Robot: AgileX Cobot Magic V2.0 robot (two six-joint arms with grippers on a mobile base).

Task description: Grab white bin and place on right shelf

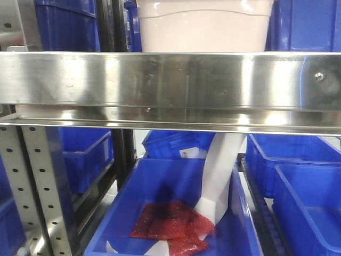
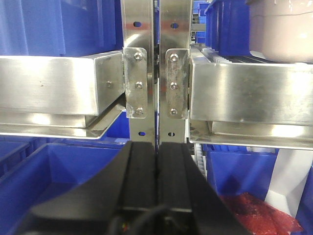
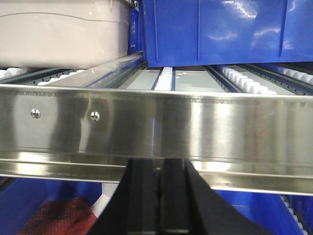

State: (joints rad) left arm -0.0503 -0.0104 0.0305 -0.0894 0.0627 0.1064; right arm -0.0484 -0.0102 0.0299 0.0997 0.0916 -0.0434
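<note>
Blue plastic crates fill the background on every level of a warehouse rack, behind and below a shiny steel shelf.

Nearest in the left wrist view, the left gripper (image 2: 157, 183) shows two black fingers pressed flat together, holding nothing. It sits just in front of the perforated grey uprights (image 2: 156, 29) where two shelf rails meet.

Nearest in the right wrist view, the right gripper (image 3: 160, 196) also has its black fingers closed against each other, empty, just below the broad brushed front rail of the right shelf (image 3: 195, 127).

Beyond that rail, the white bin (image 1: 205, 25) rests on the shelf's roller tracks (image 3: 239, 81), behind the rail and toward its left half as the right wrist camera sees it. A pale pinkish tub with rounded corners, it stands upright. A blue crate (image 3: 220, 32) sits on the same shelf, just beside the bin on its right.

Under the rail, in the front view, a lower blue crate (image 1: 160, 181) holds a crumpled red mesh bag (image 1: 170, 226) and a white folded sheet (image 1: 221, 176) leaning upward toward the rail.
</note>
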